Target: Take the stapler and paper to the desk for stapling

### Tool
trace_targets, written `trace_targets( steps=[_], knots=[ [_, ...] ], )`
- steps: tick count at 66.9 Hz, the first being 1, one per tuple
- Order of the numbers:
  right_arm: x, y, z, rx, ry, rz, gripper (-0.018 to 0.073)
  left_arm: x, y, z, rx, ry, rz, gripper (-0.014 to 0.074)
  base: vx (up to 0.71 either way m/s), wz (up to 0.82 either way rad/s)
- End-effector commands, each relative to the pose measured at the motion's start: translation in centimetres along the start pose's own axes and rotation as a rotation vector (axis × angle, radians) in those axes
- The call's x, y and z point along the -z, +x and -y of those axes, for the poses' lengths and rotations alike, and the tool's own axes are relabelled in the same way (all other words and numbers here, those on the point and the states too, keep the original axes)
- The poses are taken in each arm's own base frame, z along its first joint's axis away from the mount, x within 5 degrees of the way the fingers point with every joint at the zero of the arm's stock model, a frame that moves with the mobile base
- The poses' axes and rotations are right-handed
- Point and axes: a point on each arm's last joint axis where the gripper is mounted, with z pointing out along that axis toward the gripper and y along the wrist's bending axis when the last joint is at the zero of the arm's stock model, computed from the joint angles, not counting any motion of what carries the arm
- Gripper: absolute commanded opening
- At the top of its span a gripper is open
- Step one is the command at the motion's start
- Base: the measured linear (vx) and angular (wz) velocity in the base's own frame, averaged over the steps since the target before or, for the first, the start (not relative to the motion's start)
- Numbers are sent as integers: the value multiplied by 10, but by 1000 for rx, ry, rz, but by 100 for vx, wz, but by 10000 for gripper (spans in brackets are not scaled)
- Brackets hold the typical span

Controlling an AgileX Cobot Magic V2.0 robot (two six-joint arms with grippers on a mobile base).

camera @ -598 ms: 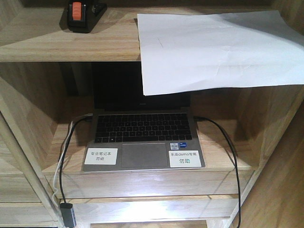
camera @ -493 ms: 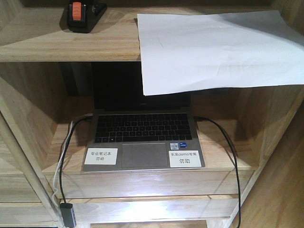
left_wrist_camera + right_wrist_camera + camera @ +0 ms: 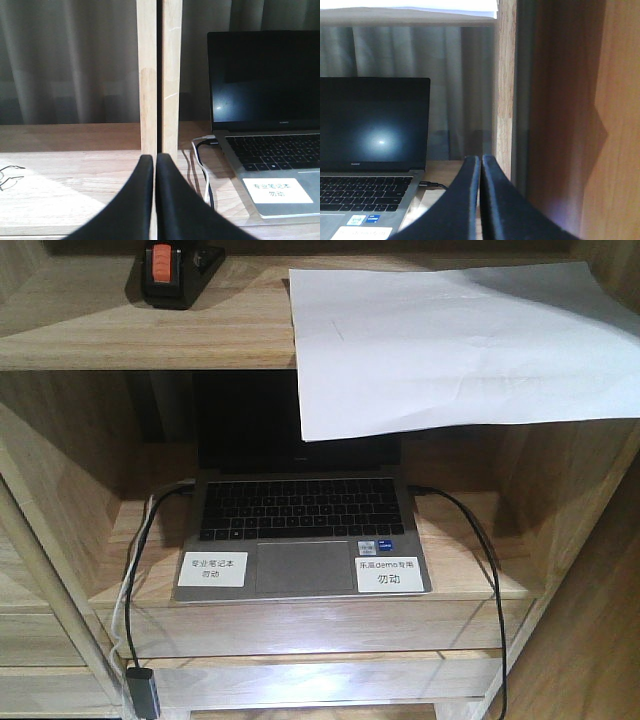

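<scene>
Two grippers, left (image 3: 154, 158) and right (image 3: 480, 159), each show smooth black curved fingers pressed together on nothing. The stapler (image 3: 176, 272), black with an orange-red cap and its top cut off by the frame, sits at the back-left of the upper shelf board (image 3: 120, 330). The paper (image 3: 450, 340), white and faintly creased, covers the board's right half, drooping over the front edge and hiding part of the laptop (image 3: 300, 510) screen. White stickers (image 3: 212, 568) read "勿动"; the bezel brand is illegible.
</scene>
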Motion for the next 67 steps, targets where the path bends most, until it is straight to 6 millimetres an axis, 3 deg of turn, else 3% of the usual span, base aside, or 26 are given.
trace_targets(
  steps=[1,26,37,51,67],
  knots=[
    [1,0,-1,9,-7,66,-9,0,-2,-1,6,-6,71,-6,0,0],
    [1,0,-1,9,-7,66,-9,0,-3,-1,6,-6,73,-6,0,0],
    [1,0,-1,9,-7,66,-9,2,-14,-1,6,-13,200,-6,0,0],
    [1,0,-1,9,-7,66,-9,14,-56,-2,8,-21,423,-6,0,0],
    [1,0,-1,9,-7,66,-9,22,-117,0,5,-8,366,-6,0,0]
  ],
)
